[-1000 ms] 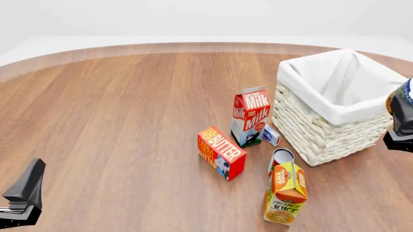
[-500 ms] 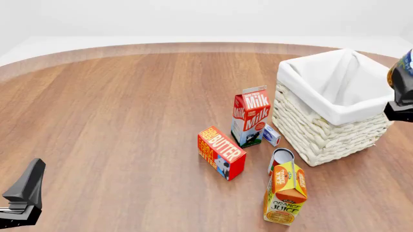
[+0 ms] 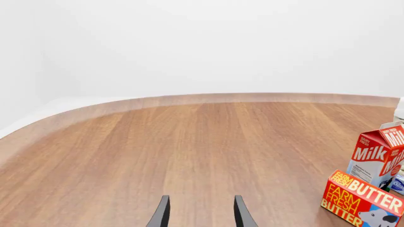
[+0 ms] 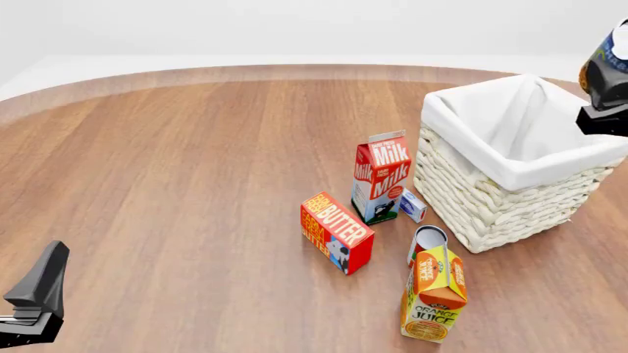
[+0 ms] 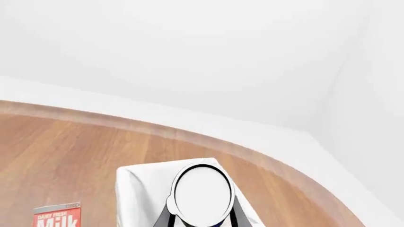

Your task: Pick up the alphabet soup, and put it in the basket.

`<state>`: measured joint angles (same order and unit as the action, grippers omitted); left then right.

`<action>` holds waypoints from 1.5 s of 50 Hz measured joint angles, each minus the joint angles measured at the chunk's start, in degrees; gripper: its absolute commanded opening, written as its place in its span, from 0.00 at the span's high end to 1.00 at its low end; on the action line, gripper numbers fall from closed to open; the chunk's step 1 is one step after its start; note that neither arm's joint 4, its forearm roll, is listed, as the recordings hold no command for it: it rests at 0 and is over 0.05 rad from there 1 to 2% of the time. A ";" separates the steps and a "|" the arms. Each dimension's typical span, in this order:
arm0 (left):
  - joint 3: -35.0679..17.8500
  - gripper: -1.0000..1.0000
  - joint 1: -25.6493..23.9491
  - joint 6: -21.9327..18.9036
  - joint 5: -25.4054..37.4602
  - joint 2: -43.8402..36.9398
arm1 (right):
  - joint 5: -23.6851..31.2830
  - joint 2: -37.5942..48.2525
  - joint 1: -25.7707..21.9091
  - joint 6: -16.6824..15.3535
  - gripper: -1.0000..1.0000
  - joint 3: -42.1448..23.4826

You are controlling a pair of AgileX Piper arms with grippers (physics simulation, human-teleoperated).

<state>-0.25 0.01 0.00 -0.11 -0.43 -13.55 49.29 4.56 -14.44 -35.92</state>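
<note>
The alphabet soup [image 4: 608, 57], a small can with a dark blue and orange label, hangs at the far right edge of the front view, level with the far right corner of the basket [image 4: 490, 206]. My right gripper [image 4: 604, 110] is shut on it. In the right wrist view the can's pale round top [image 5: 203, 191] sits between the two fingers [image 5: 165, 216], with the basket's white liner [image 5: 139, 189] behind it. My left gripper [image 4: 34, 298] rests low at the near left, open and empty, its fingers [image 3: 161, 215] apart over bare wood.
A milk carton [image 4: 381, 176] and a small white-blue box [image 4: 413, 205] stand just left of the basket. A butter box [image 4: 337, 232], a red-and-white can [image 4: 429, 239] and an orange juice carton [image 4: 434, 294] stand nearer. The butter box [image 3: 360, 198] also shows in the left wrist view.
My right gripper has risen with the can from beside the basket's right wall to the height of its rim, drifting slightly farther back. The left arm has stayed still.
</note>
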 measured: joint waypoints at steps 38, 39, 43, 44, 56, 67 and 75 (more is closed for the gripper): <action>0.00 0.00 0.00 0.00 0.00 0.00 | 12.21 9.49 -2.89 1.51 1.00 -14.86; 0.00 0.00 0.00 0.00 0.00 0.00 | 12.38 9.69 -2.90 1.57 1.00 -15.02; 0.00 0.00 0.00 0.00 0.00 0.00 | 12.98 10.44 -2.90 1.76 1.00 -15.52; 0.00 0.00 0.00 0.00 0.00 0.00 | 13.12 10.62 -2.90 1.79 1.00 -15.60; 0.00 0.00 0.00 0.00 0.00 0.00 | 14.54 12.51 -2.82 1.77 1.00 -15.74; 0.00 0.00 0.00 0.00 0.00 0.00 | 15.59 14.47 -2.79 0.92 1.00 -16.07; 0.00 0.00 0.00 0.00 0.00 0.00 | 16.77 16.30 -2.81 -0.01 1.00 -17.22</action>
<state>-0.25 0.01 0.00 -0.11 -0.43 3.22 65.59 1.75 -14.45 -53.14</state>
